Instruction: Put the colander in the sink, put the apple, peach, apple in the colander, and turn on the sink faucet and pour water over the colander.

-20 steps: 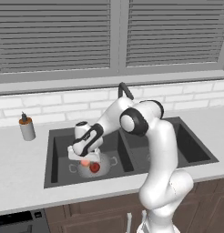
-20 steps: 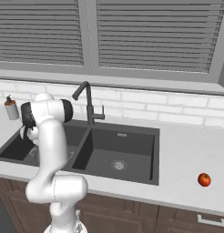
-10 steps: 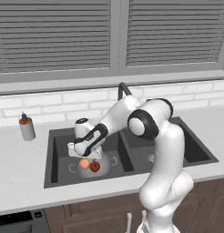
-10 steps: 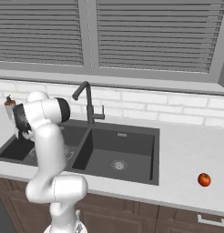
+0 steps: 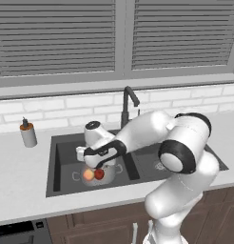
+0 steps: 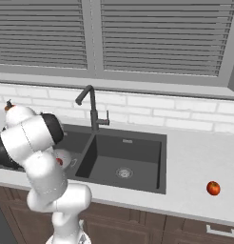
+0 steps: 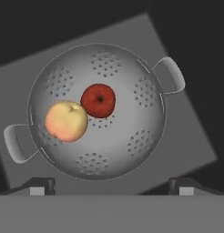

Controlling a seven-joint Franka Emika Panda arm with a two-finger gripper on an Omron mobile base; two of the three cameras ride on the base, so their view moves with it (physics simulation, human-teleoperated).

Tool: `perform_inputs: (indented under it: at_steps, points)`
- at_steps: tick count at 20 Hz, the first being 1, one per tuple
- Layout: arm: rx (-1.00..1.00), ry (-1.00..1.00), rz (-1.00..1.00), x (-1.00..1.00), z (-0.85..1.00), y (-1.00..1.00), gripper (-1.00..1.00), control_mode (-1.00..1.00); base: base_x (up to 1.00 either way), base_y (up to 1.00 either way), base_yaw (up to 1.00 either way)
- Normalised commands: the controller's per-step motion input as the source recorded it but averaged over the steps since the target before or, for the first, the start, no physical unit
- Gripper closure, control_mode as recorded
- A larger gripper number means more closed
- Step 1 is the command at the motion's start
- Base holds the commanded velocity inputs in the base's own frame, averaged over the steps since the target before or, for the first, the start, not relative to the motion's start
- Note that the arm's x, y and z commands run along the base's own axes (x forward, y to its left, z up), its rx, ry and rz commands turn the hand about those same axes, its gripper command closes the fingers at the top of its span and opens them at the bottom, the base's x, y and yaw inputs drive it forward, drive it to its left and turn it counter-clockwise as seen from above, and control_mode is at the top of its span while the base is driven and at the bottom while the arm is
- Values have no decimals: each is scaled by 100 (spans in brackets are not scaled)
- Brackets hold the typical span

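Observation:
The silvery colander (image 7: 127, 132) sits in the left basin of the dark sink (image 5: 62, 143). Inside it a red apple (image 7: 99, 100) and the pale peach (image 7: 66, 121) lie side by side, touching. My gripper (image 7: 111, 186) hangs straight above the colander, open, with nothing between its fingertips (image 7: 38, 186). From the left base the gripper (image 5: 93, 165) hovers just over the colander (image 5: 114, 170), the peach (image 5: 88, 175) and the apple (image 5: 99, 174). A second red apple (image 6: 213, 188) lies on the counter far to the right. The faucet (image 5: 126, 102) stands behind the basins, with no water running.
A grey soap dispenser (image 5: 27, 134) stands on the counter left of the sink. The right basin (image 6: 123, 159) holds nothing but its drain. A white brick wall and closed blinds run behind the counter.
The jaws have spread a little wider and the hand has lifted slightly. The peach now lies loose in the colander beside the apple.

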Motion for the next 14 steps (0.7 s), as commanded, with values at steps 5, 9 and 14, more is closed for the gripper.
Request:
perform_inputs:
  at_steps: [5, 9, 14]
  points:
    - [0, 0, 0, -53, 51, -60, -100, -100, 0, 0, 0]
    - [0, 0, 0, -48, 48, -66, -100, -100, 0, 0, 0]
    - [0, -3, 0, -49, 43, -73, -100, -100, 0, 0, 0]
